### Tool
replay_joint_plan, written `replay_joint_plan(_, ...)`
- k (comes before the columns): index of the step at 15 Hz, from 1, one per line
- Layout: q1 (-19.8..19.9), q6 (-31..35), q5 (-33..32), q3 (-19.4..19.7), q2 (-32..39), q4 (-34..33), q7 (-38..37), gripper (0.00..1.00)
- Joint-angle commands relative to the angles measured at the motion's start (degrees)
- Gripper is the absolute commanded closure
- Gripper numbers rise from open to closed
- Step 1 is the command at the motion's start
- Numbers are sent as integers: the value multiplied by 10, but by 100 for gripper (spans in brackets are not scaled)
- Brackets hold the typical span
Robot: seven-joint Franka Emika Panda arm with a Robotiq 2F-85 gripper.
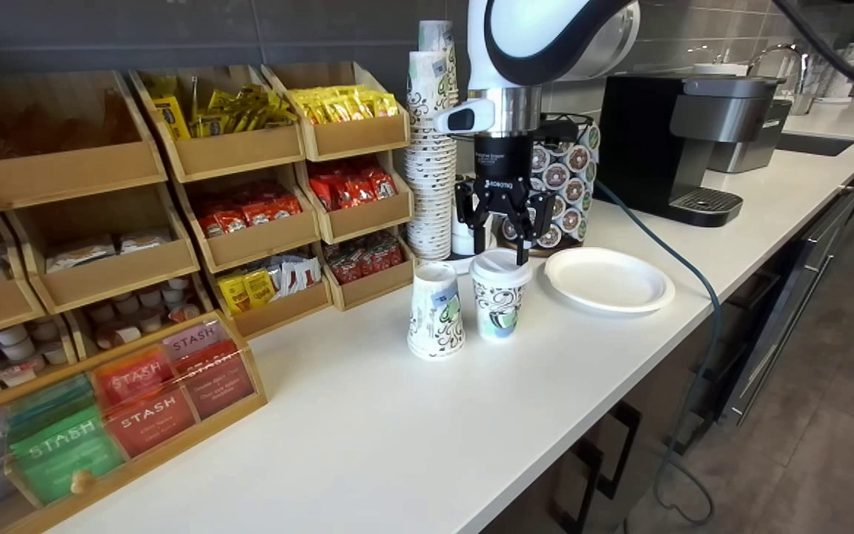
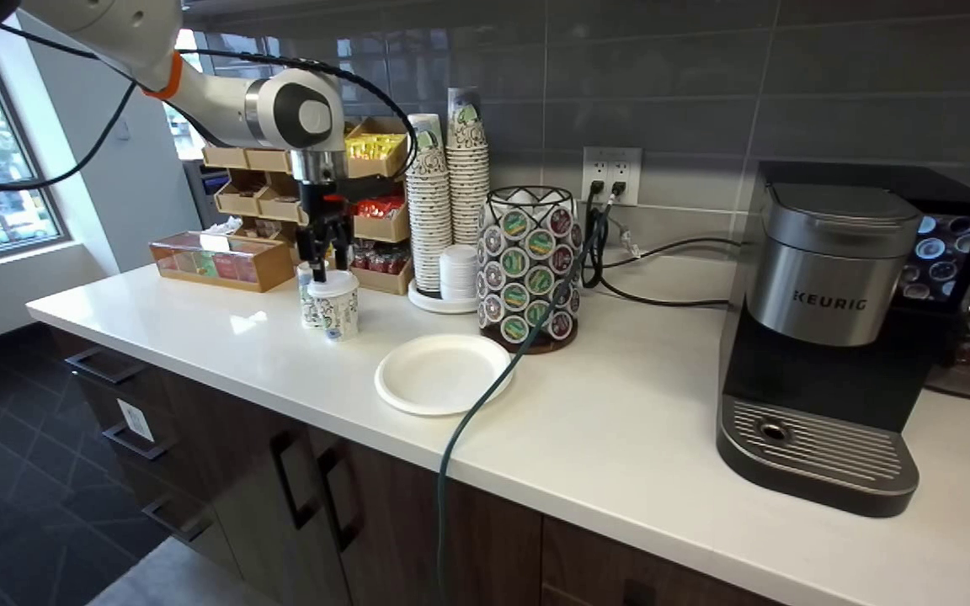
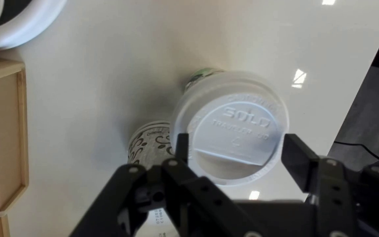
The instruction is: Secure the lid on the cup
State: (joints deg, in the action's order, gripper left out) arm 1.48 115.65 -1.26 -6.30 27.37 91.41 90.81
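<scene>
The lid (image 3: pixel 239 128) looks like plastic, smooth and softly shiny, embossed in places; the cup (image 1: pixel 497 315) looks like printed paper. The desk (image 1: pixel 368 430) is smooth and glossy, giving back bright reflections. The pincer (image 1: pixel 501 248) has a dull finish, the bins (image 1: pixel 245 154) look wooden, and the coffee machine (image 2: pixel 830 269) pairs satiny metal with plastic.

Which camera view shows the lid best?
The wrist view: the lid sits large and face-on, raised SOLO lettering readable, though the jaws cover bits of its edge. Both exterior views show it smaller, at a slant, atop the cup. No view settles whether it is fully snapped on.
</scene>
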Motion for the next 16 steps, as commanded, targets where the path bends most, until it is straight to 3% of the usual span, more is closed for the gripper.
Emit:
replay_joint_plan(1,-2,-7,-7,3,14,-10,-4,24)
replay_joint_plan(16,3,-22,1,-1,57,-35,11,24)
